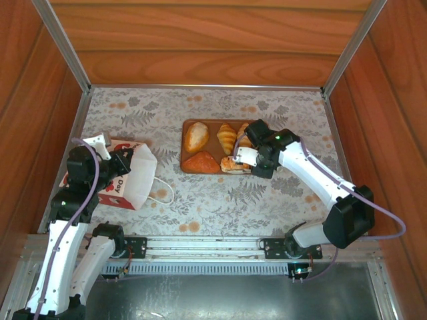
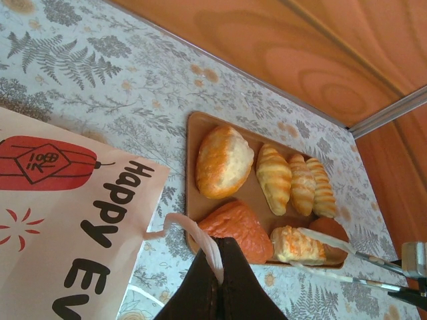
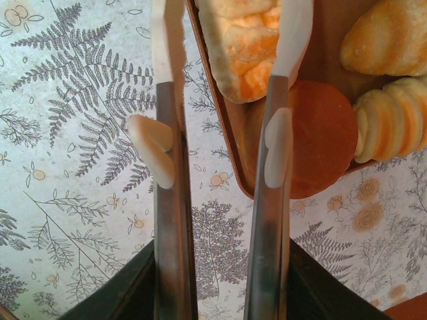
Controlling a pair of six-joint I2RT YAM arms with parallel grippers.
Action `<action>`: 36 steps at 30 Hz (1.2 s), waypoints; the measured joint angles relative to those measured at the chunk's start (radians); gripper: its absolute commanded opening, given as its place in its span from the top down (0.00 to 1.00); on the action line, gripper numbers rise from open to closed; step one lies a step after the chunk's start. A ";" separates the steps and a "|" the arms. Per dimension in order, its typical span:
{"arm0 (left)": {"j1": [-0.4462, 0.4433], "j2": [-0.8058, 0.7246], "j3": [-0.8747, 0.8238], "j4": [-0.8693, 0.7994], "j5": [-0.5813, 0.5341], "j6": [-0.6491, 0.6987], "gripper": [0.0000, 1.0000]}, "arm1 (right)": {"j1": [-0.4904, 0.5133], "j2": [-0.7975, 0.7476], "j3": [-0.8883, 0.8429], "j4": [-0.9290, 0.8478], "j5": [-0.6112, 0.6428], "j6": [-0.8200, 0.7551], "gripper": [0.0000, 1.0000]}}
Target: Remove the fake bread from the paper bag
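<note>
**Seven pastries on the tray, the bag held by its handle: the unloading looks close to done.**

The right gripper [image 3: 230, 27] stands released. Its jaws are parted to either side of the rectangular bun [image 3: 243, 53], which rests at the tray's near edge, and a gap shows on one side. On the wooden tray [image 2: 192, 153] with it are an oval loaf [image 2: 223, 163], three croissants [image 2: 300, 183], a reddish wedge pastry [image 2: 237, 230] and a round bun [image 2: 327, 228]. The left gripper [image 2: 220, 267] is clenched on the white cord handle [image 2: 193, 230] of the paper bag [image 2: 67, 220], which sits on the floral table [image 1: 267, 200] to the left of the tray, apart from it. The bag's inside is hidden, so I cannot tell whether any bread is left. If none is, little remains but to draw the arms back.
</note>
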 measured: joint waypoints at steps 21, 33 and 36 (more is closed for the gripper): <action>0.000 0.005 0.000 0.000 0.000 0.000 1.00 | -0.001 -0.023 -0.071 0.109 -0.002 -0.109 0.61; 0.000 0.011 0.000 0.000 0.000 0.000 1.00 | 0.000 -0.114 -0.079 0.082 -0.014 -0.082 0.57; 0.000 0.011 0.000 0.000 0.000 0.000 1.00 | 0.000 -0.169 -0.079 0.064 -0.040 -0.045 0.57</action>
